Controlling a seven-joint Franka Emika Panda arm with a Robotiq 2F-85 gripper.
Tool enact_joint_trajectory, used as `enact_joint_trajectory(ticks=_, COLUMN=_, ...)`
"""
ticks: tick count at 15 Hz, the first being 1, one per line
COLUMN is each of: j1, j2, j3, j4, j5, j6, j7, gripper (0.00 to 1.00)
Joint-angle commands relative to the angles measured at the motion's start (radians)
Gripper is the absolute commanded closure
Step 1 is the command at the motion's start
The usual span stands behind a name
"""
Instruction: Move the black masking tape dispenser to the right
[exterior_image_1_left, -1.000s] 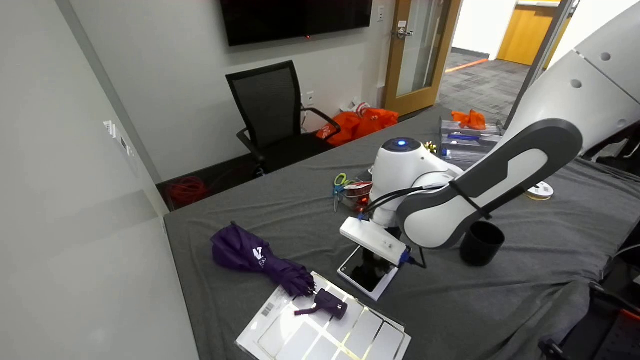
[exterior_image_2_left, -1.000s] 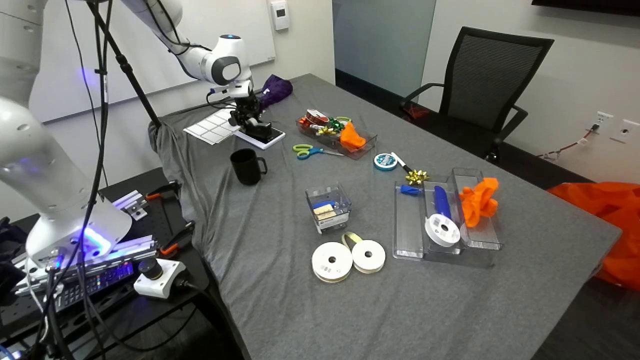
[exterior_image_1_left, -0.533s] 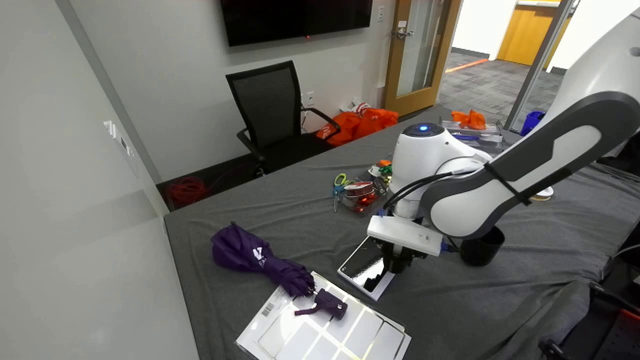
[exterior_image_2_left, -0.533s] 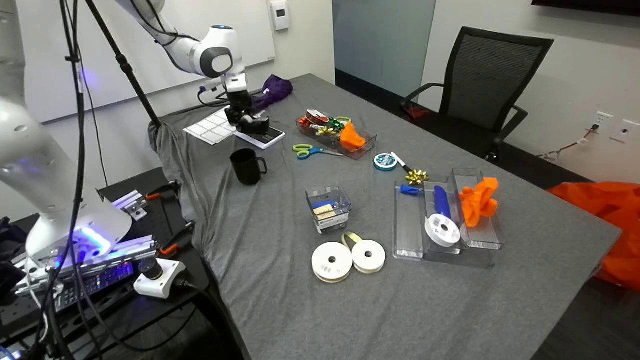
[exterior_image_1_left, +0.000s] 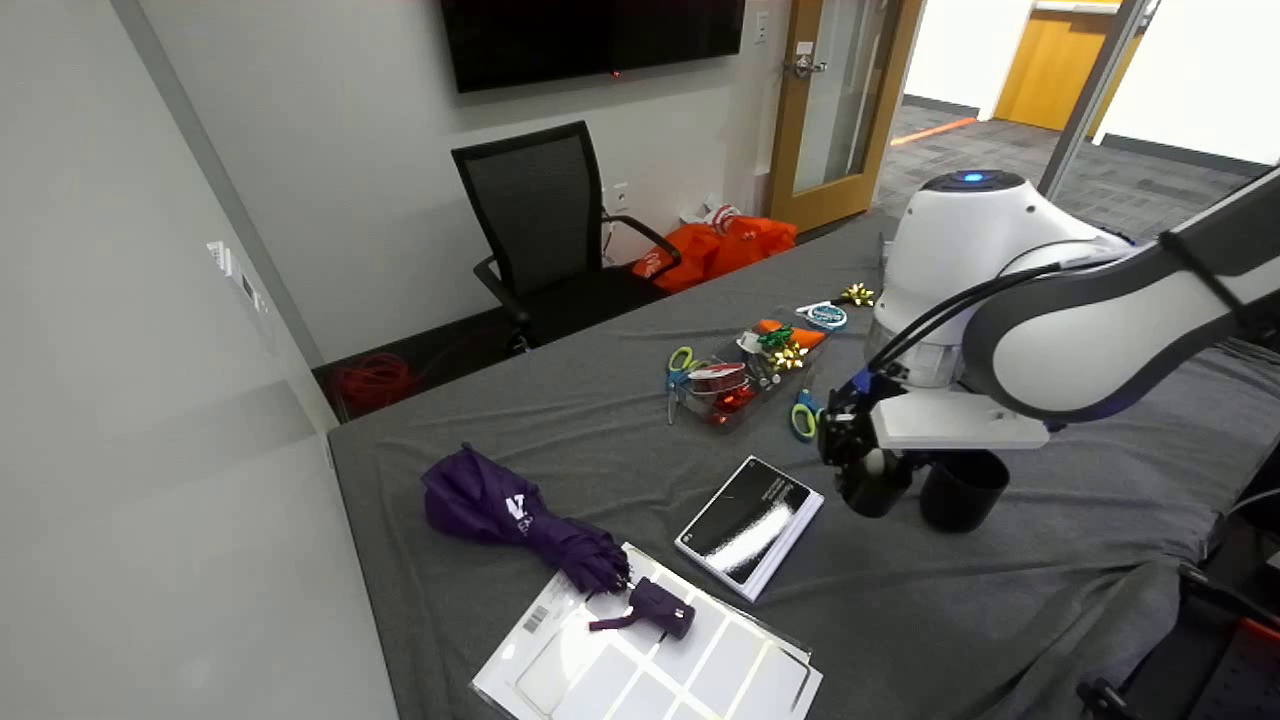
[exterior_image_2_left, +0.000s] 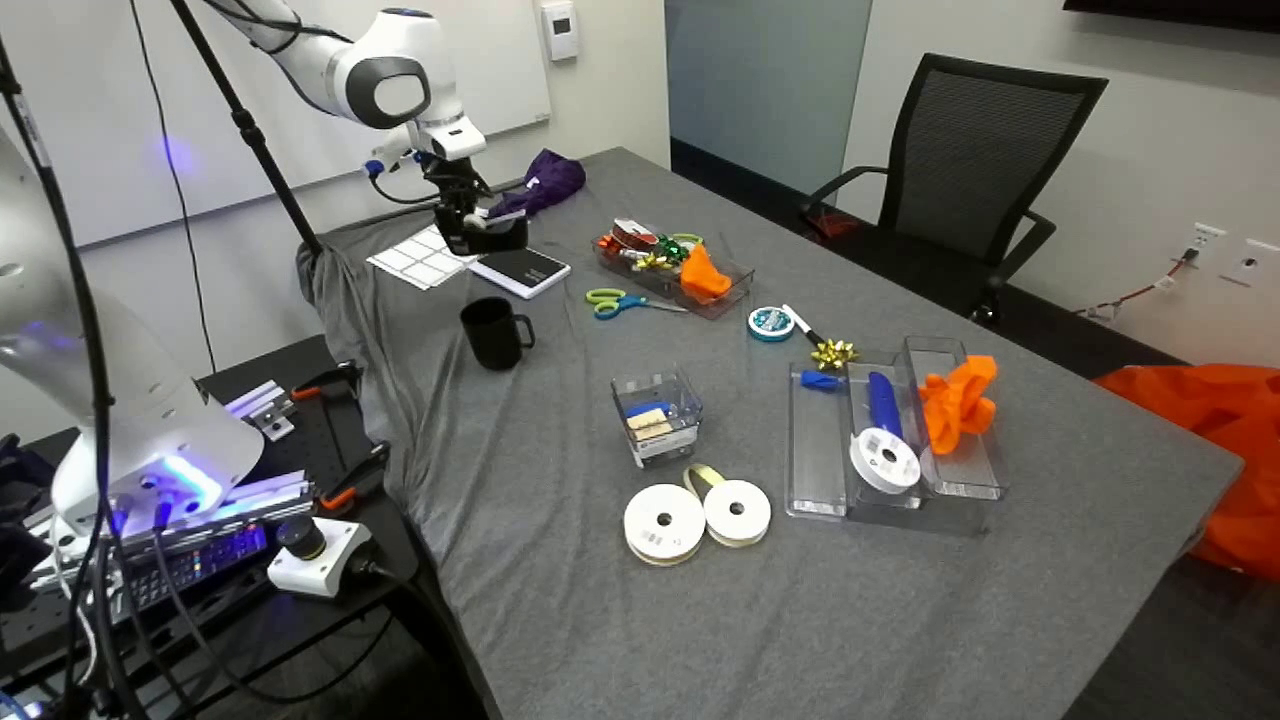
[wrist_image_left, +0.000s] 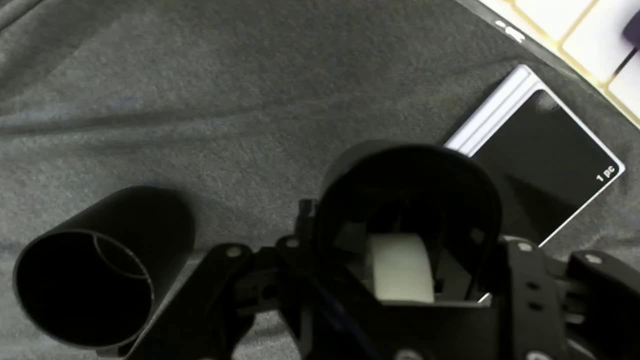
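The gripper (wrist_image_left: 405, 245) is clamped on the dispenser (exterior_image_2_left: 497, 238) from both sides, and I can see the pale roll (wrist_image_left: 401, 270) inside its black body. It hangs above the grey cloth (exterior_image_2_left: 560, 600), between the box (exterior_image_1_left: 748, 522) and the mug (exterior_image_2_left: 490, 336) as seen from here; just how high, I can't tell. The mug stands upright, apart from the box, which lies flat, dark face up. Near the box, the purple umbrella (exterior_image_1_left: 475, 500) has its handle (exterior_image_1_left: 663, 608) on the white sheet (exterior_image_1_left: 600, 685).

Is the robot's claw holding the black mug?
No, in an exterior view the black mug stands on the table, while the gripper holds the black tape dispenser.
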Motion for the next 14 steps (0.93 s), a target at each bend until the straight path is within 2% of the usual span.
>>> enact_joint_trajectory(ticks=1, j1=-0.160, j2=-0.144, j3=0.124, j4=-0.083, j5=0.071, j6=-0.088, j7=-0.269, gripper=0.58)
enact_joint_trajectory(ticks=3, j1=-0.184, j2=-0.194, j3=0.104, j4=-0.098, j5=0.087, j6=-0.144, j7=-0.418, gripper=0.58)
enact_joint_trajectory(ticks=4, j1=-0.075, j2=-0.117, j3=0.027, j4=-0.058, j5=0.058, j6=-0.101, j7=-0.293, gripper=0.58)
enact_joint_trajectory(ticks=5, j1=-0.079, j2=-0.131, j3=0.018, j4=-0.063, j5=0.060, j6=-0.111, j7=-0.314, gripper=0.33)
enact_joint_trajectory(ticks=7, j1=-0.059, j2=-0.126, j3=-0.003, j4=-0.062, j5=0.059, j6=-0.108, j7=-0.308, gripper=0.33)
enact_joint_trajectory(ticks=11, j1=-0.042, j2=-0.116, j3=-0.004, j4=-0.062, j5=0.060, j6=-0.107, j7=-0.298, gripper=0.33)
enact_joint_trajectory(ticks=12, j1=-0.050, j2=-0.129, j3=-0.009, j4=-0.082, j5=0.080, j6=-0.092, j7=-0.345, gripper=0.58)
enact_joint_trajectory(ticks=14, j1=-0.065, j2=-0.163, j3=-0.039, j4=-0.123, j5=0.110, j6=-0.096, j7=-0.464, gripper=0.58)
